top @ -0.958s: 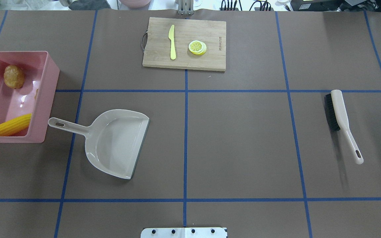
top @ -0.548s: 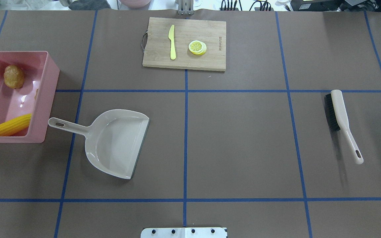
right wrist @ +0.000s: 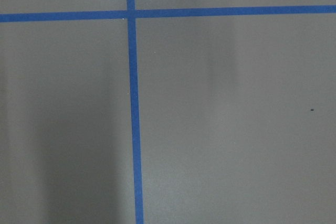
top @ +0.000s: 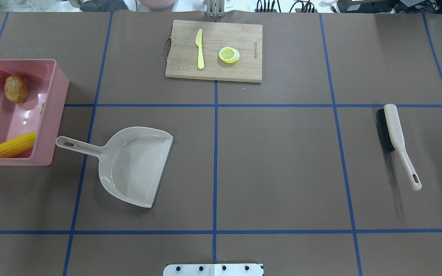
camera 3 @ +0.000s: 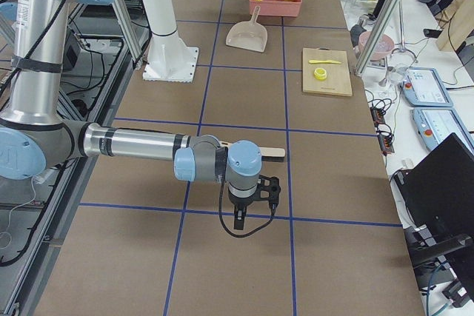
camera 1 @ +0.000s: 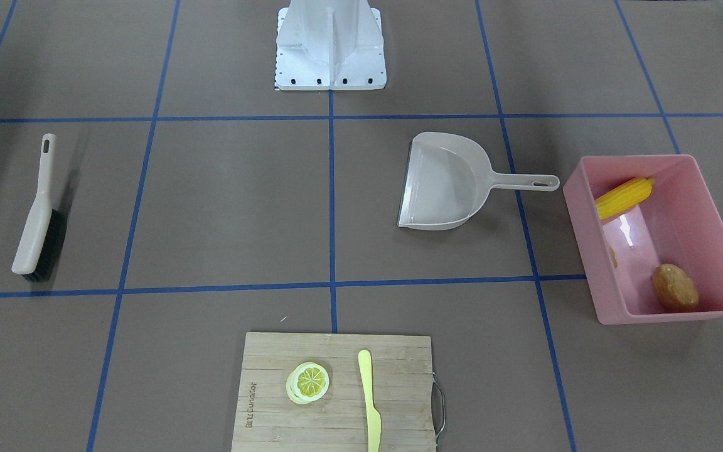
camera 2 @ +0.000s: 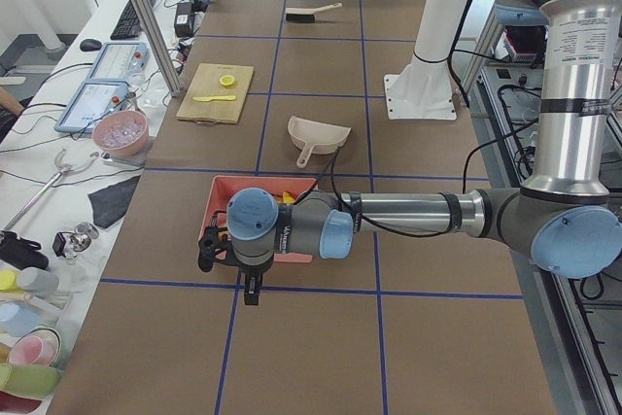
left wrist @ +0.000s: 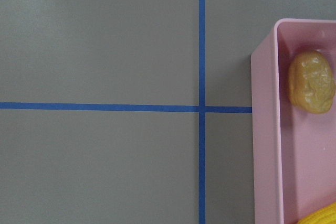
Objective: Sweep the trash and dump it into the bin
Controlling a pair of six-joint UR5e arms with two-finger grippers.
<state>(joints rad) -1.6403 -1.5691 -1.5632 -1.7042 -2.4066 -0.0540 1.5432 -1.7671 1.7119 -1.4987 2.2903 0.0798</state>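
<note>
The pink bin [top: 58, 96] stands at the table's left end. In it lie the trash pieces: a yellow corn cob [top: 12, 145], a brown potato [top: 16, 88] and a sliver of tan ginger [top: 42, 109] mostly hidden by the wall. The left wrist view looks down on the bin's wall [left wrist: 265, 145] and the potato [left wrist: 311, 82]. My left gripper [camera 2: 208, 248] hovers beside the bin's outer end; only the exterior left view shows it, so I cannot tell its state. My right gripper [camera 3: 261, 192] hangs near the brush; I cannot tell its state either.
A beige dustpan [top: 136, 165] lies empty beside the bin, handle toward it. A brush [top: 395, 134] lies at the right. A wooden cutting board [top: 244, 38] at the far edge carries a yellow knife [top: 200, 50] and a lemon slice [top: 229, 55].
</note>
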